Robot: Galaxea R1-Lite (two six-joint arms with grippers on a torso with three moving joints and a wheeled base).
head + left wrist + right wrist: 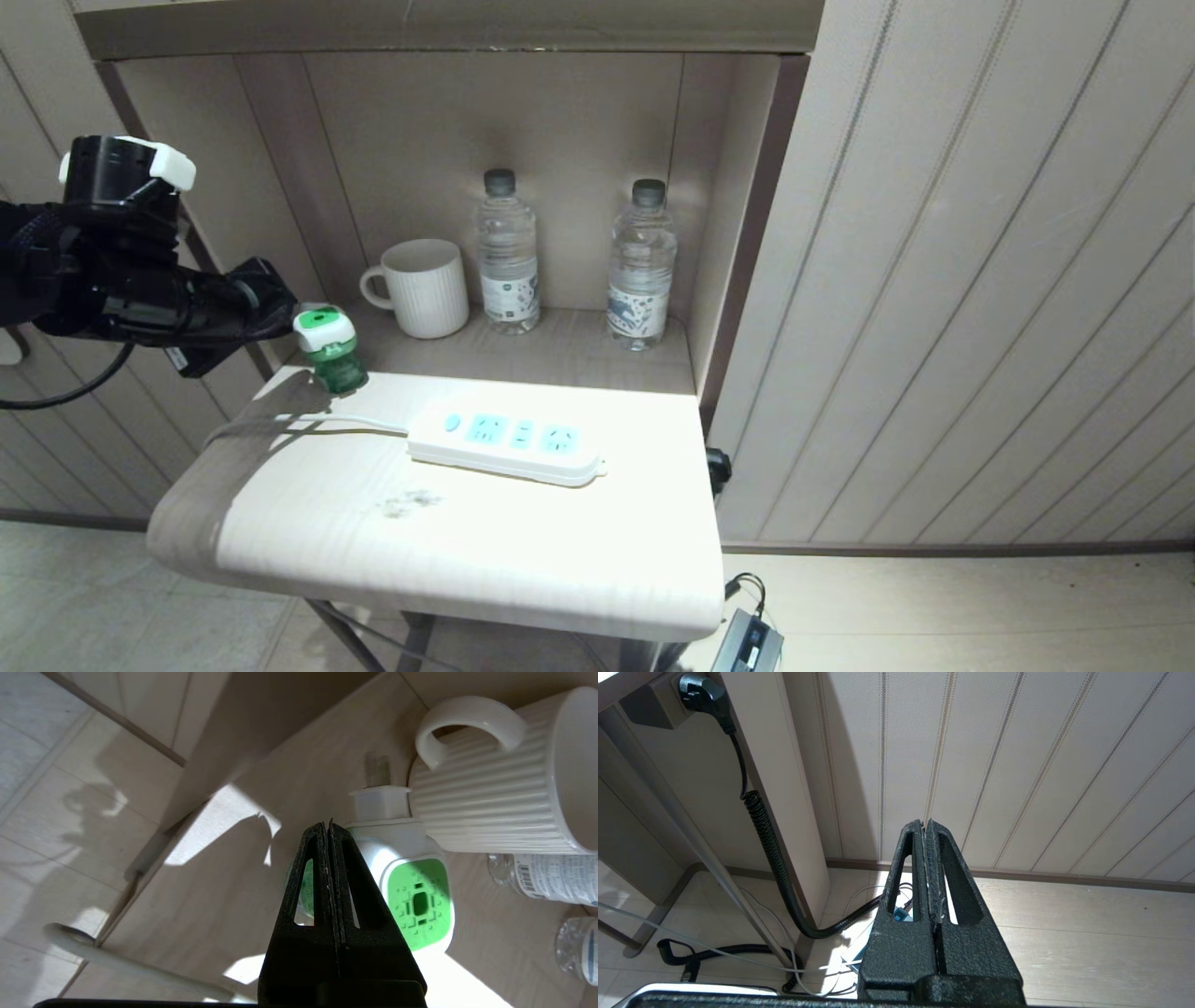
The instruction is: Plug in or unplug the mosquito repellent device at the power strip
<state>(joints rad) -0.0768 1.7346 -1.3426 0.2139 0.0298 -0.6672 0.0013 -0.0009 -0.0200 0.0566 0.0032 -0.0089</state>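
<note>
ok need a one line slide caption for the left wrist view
Shut left gripper poised beside the unplugged mosquito repellent device, which stands on the table next to a ribbed white mug.

The green mosquito repellent device stands upright, unplugged, near the white power strip lying flat.

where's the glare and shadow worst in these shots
Head view: the table top is washed out around the power strip, and its left edge lies in shadow. Left wrist view: a blown-out patch sits beside the repellent device, with the shut left gripper dark against it. Right wrist view: shadow on the left part of the wall, glare on the floor by the cables.
</note>
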